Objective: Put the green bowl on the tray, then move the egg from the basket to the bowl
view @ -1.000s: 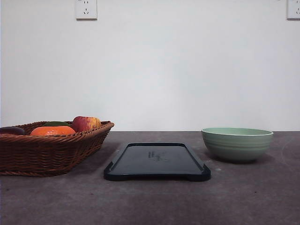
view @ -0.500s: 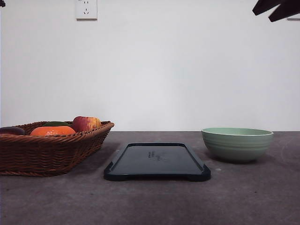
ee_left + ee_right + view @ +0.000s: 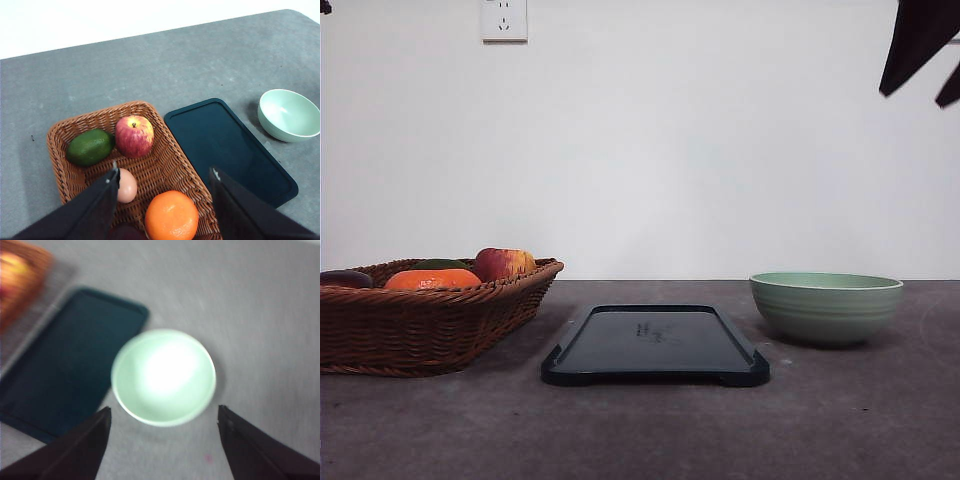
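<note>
Green bowl (image 3: 826, 307) sits upright on the grey table (image 3: 640, 430), right of centre in the front view, apart from the tray (image 3: 655, 345). Tray lies flat at centre frame, nothing on it. In the right wrist view the bowl (image 3: 163, 376) is blurred and lies just beside the tray's (image 3: 65, 365) edge; cannot tell whether they touch there.

Basket (image 3: 420, 320) at left of the front view, well apart from the bowl. Left wrist view: egg (image 3: 126, 185) lies in the basket (image 3: 150, 112), partly hidden by a finger, between an avocado (image 3: 90, 147), an apple (image 3: 134, 136) and an orange (image 3: 171, 216).

Right gripper (image 3: 162, 450): fingers spread wide, bowl between and beyond them; its dark fingers (image 3: 917, 40) show at the upper right of the front view, high above the bowl. Left gripper (image 3: 165, 205): fingers spread, above the basket, holding nothing.
</note>
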Controlling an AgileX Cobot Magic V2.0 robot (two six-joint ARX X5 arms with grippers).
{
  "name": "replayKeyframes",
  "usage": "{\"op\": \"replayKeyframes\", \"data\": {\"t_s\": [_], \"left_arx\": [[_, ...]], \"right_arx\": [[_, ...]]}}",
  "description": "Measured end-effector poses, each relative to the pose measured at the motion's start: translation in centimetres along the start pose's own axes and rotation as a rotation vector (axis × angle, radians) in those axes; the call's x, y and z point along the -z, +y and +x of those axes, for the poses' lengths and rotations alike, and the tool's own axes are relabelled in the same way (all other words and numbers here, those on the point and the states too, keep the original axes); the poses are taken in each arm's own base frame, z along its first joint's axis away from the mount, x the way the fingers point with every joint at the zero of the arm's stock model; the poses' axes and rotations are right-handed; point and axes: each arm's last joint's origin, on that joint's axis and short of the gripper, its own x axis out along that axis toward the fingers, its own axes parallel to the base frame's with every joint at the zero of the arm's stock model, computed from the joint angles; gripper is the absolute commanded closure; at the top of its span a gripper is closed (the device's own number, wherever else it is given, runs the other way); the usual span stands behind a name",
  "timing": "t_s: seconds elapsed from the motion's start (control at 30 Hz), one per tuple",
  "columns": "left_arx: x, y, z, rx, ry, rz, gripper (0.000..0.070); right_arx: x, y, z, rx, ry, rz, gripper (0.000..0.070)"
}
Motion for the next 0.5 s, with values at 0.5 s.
{"op": "replayKeyframes", "data": {"t_s": [0.5], "left_arx": [[0.0,0.0,0.0,0.0,0.0,0.0,0.0339]], "right_arx": [[-3.8,-3.8,7.5,0.055,0.29,0.22,0.0288]]}}
